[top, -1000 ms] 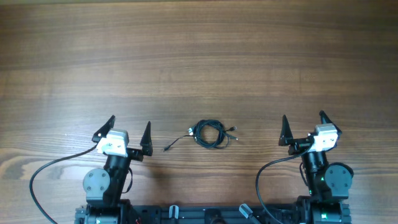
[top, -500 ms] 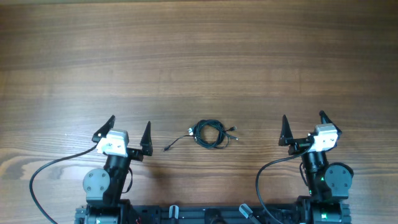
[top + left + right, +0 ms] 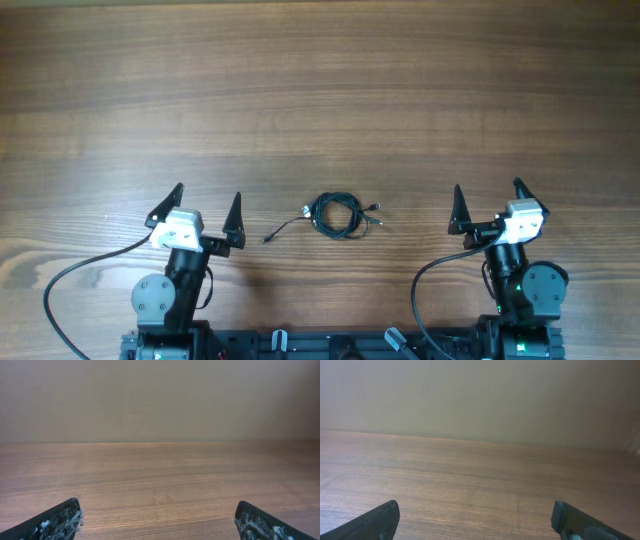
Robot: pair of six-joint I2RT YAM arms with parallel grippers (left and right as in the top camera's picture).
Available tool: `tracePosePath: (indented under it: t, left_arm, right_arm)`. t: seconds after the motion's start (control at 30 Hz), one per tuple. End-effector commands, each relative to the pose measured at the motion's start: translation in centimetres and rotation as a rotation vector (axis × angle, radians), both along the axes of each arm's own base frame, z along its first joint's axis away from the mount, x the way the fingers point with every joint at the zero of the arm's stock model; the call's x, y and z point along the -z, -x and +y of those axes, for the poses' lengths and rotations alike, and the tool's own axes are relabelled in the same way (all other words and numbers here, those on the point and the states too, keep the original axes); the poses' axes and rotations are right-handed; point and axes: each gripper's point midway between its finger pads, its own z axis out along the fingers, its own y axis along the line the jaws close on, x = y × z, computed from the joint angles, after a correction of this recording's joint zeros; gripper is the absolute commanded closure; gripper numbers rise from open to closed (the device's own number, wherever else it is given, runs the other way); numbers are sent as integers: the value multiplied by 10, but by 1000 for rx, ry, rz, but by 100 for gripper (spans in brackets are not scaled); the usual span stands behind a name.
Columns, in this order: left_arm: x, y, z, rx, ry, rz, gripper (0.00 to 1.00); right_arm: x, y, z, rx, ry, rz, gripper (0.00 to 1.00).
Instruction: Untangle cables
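while both hands stand released, the cables lie between them, a shade nearer the left

as the overhead view has it, the cables (image 3: 337, 214) sit on the worktop (image 3: 320, 90) as one small dark coil, close to the middle of the gap between the two arms and level with the hands rather than out ahead of them. the left hand (image 3: 209, 192) is spread wide with nothing in it, and so is the right hand (image 3: 487, 185); neither touches the bundle.

the bundle's long axis runs across the worktop, from one arm toward the other. a thin tail trails out of the coil toward the left arm and slightly back toward the robot's base, and its plug end lies near the left hand's inner finger (image 3: 236, 220). a shorter plug end pokes out on the side of the right arm, and it stays well apart from the right hand.

in both wrist views the cables do not show at all; only wood grain lies between the fingertips (image 3: 60, 520), so each hand points forward past the coil, not at it.

my judgement: either hand must swing inward, not reach forward. the left looks the nearer one, and that loose tail seems its easiest first hold, with the right hand then free to take the coil's opposite end and draw the two apart along that same line.
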Motion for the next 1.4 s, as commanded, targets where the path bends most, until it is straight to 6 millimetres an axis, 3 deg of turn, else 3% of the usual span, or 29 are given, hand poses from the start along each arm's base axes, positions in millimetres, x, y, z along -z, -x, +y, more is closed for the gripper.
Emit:
tracePosePath:
  t: [0.0, 0.2, 0.57, 0.8, 1.0, 1.37]
  left_arm:
    - [-29, 5, 1, -2, 14, -67, 0]
    - [-53, 9, 1, -1, 14, -137, 0]
    - [-125, 32, -7, 51, 5, -436, 0]
    - [-142, 38, -14, 93, -1, -466, 0]
    - [-144, 25, -24, 156, 10, -351, 0]
    - [-142, -17, -51, 313, 75, 92, 0]
  right_arm:
    - [-1, 0, 1, -7, 5, -3, 0]
    - [-1, 0, 1, -7, 5, -4, 0]
    - [-1, 0, 1, -7, 5, -4, 0]
    - [-1, 0, 1, -7, 5, -4, 0]
    - [-1, 0, 1, -7, 5, -4, 0]
    - [-1, 0, 1, -7, 5, -4, 0]
